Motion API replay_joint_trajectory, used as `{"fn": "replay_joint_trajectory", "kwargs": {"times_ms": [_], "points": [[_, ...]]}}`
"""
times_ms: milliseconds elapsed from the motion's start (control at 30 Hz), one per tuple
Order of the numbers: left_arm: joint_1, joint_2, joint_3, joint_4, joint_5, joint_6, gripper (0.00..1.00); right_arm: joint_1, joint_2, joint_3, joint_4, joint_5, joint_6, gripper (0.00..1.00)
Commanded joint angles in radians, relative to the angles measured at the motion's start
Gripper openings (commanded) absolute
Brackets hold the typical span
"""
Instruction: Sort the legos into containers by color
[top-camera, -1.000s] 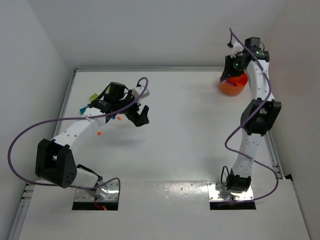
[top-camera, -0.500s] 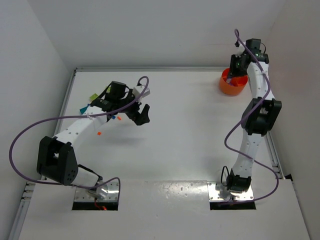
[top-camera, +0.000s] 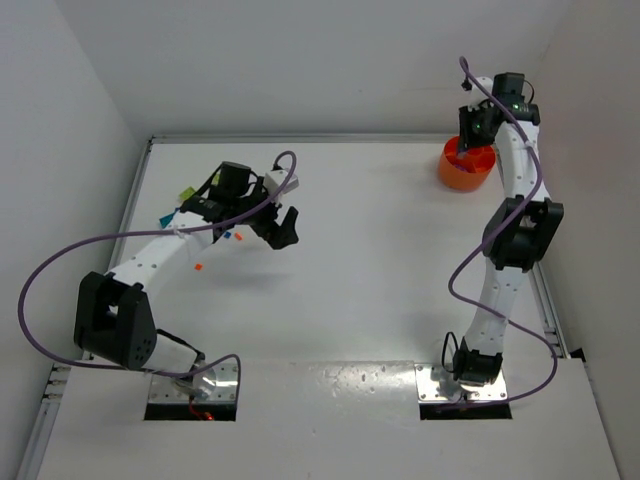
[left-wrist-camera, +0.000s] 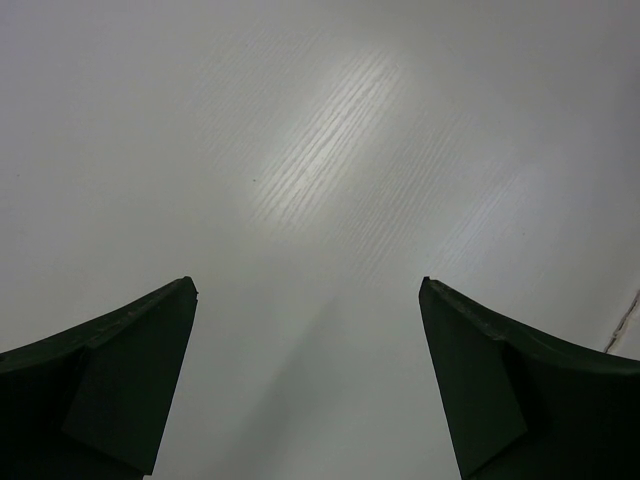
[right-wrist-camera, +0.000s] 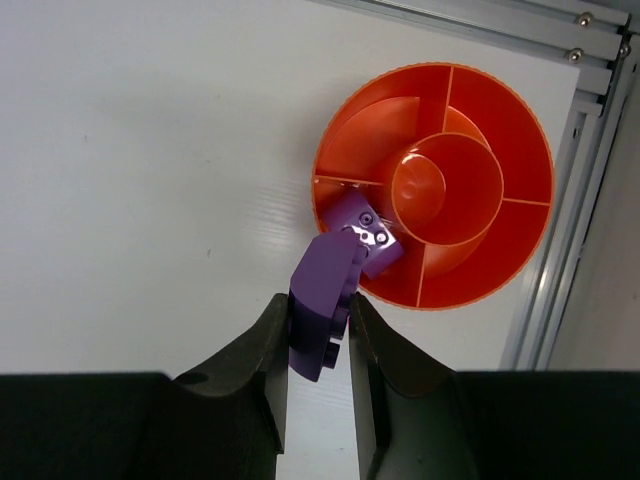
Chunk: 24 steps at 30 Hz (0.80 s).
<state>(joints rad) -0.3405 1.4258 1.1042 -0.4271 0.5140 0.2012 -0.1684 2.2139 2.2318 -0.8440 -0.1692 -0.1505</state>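
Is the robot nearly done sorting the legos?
Not nearly. The right gripper is shut on a purple brick just above the orange container, where another purple bit seems to lie already. The left gripper is open and empty over the bare table. Left to do: an orange brick, a blue brick and a yellow-green brick lie loose on the table's left side.

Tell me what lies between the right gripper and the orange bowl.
A purple piece, pinched in the right gripper, spans the gap to the orange bowl, seen in the right wrist view.
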Motion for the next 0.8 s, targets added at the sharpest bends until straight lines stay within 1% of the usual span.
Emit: {"fn": "replay_joint_trajectory", "kwargs": {"times_ms": [0, 267, 500, 767], "points": [[0.011, 0.01, 0.017, 0.03, 0.017, -0.003, 1.0, -0.005, 0.019, 0.045, -0.007, -0.019, -0.107, 0.09], [0.011, 0.01, 0.008, 0.03, 0.015, 0.006, 1.0, -0.005, 0.067, 0.103, -0.041, -0.029, -0.165, 0.09], [0.02, 0.01, -0.001, 0.03, 0.015, 0.015, 1.0, -0.005, 0.086, 0.112, -0.052, -0.029, -0.166, 0.09], [0.029, 0.019, -0.001, 0.03, 0.024, 0.015, 1.0, -0.014, 0.104, 0.112, -0.024, 0.037, -0.166, 0.09]]}}
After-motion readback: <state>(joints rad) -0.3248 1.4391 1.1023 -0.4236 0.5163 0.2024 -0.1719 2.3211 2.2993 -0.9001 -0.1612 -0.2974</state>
